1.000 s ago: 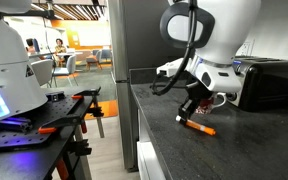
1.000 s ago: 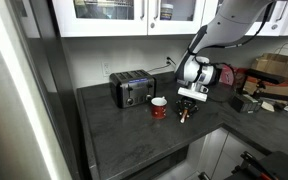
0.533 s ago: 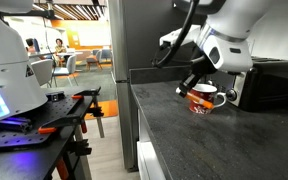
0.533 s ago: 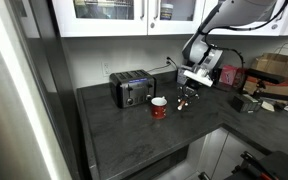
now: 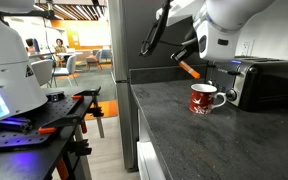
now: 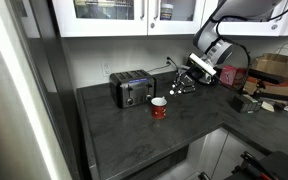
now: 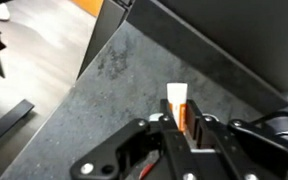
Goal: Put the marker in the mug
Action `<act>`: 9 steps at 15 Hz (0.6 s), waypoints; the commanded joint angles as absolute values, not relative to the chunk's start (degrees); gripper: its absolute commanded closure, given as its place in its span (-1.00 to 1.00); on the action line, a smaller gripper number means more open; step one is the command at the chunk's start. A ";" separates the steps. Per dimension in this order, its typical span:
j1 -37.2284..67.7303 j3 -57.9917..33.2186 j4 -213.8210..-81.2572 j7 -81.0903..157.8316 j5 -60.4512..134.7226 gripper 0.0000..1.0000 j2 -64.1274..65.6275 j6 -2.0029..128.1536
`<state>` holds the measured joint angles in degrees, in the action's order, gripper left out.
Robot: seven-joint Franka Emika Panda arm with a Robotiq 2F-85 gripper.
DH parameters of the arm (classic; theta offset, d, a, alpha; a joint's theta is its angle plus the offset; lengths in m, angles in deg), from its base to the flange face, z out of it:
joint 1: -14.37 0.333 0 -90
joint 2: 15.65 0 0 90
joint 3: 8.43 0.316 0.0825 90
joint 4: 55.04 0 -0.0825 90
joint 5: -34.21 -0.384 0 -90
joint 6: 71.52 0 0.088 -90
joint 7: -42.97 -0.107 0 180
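Note:
My gripper [image 5: 187, 60] is shut on the orange marker [image 5: 190, 69] and holds it tilted in the air, above and to the left of the mug [image 5: 203, 98]. The mug is dark red with a white pattern and a white handle; it stands on the dark counter in front of the black toaster. In an exterior view the gripper [image 6: 182, 80] is above and right of the mug [image 6: 159, 108]. In the wrist view the marker [image 7: 179, 105] sticks out between the shut jaws [image 7: 184, 128], whitish end forward. The mug is mostly hidden behind the gripper in the wrist view.
A black toaster [image 5: 266, 82] stands right behind the mug; it also shows in an exterior view [image 6: 132, 88]. The dark counter [image 5: 174, 125] ends at a left edge with open floor beyond. Boxes and clutter [image 6: 276, 75] lie at the counter's far end. Cabinets hang above.
The gripper has lifted the marker off the counter and risen well above the mug, moving toward the back of the counter. The mug has not moved.

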<state>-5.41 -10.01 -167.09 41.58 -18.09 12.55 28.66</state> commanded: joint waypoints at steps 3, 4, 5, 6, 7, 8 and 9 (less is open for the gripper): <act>-3.74 -12.01 -161.00 42.26 -25.36 0.90 17.97 21.32; -3.72 -11.98 -159.58 42.04 -26.31 0.90 19.51 20.31; -3.57 -12.02 -158.33 41.97 -27.03 0.90 20.88 19.64; -3.45 -11.85 -157.03 42.10 -27.87 0.90 22.38 19.05; -3.10 -11.74 -155.55 41.70 -28.19 0.90 23.95 18.53; -3.00 -11.51 -154.06 41.68 -28.65 0.90 25.47 17.42; -2.69 -11.41 -152.54 41.26 -28.77 0.90 27.14 16.49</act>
<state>-3.69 -10.60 -157.61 41.64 -27.46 22.84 21.28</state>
